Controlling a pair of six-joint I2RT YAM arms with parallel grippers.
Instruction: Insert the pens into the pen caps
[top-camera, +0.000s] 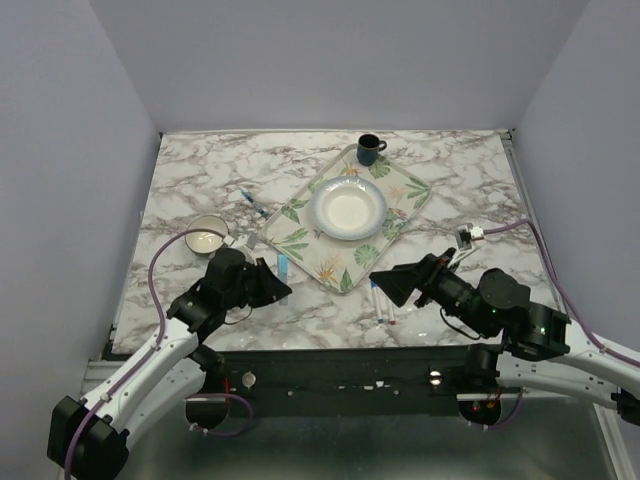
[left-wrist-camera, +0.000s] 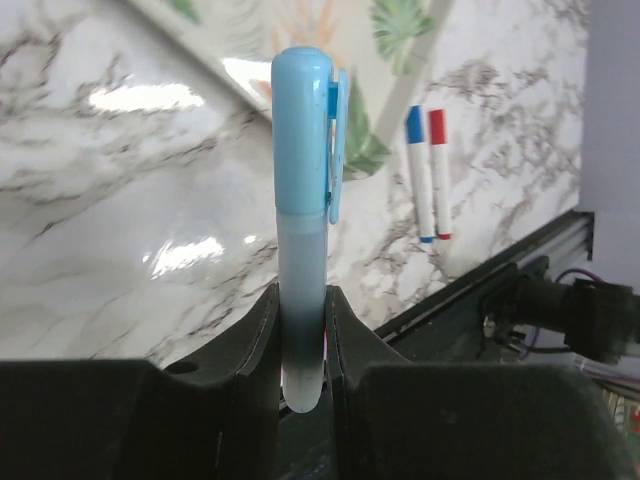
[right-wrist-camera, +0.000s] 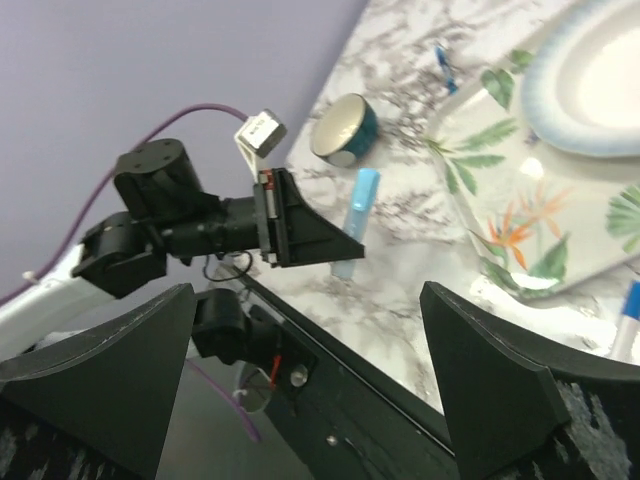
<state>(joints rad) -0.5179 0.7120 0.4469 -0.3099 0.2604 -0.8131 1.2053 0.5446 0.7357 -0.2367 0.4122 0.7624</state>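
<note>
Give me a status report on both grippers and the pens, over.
Left gripper shut on light-blue marker, cap on. Right gripper open, empty. Two white markers lie on table. Nothing blocking.

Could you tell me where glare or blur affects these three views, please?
Left wrist: bright glare patches on the marble table, light-blue marker sharp. Right wrist: the right tool looks dark against the bright marble. Top external: even light, no strong glare.

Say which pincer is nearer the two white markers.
Right. The right pincer is just right of the white markers; the left pincer, gripping the light-blue marker, is farther left.
</note>
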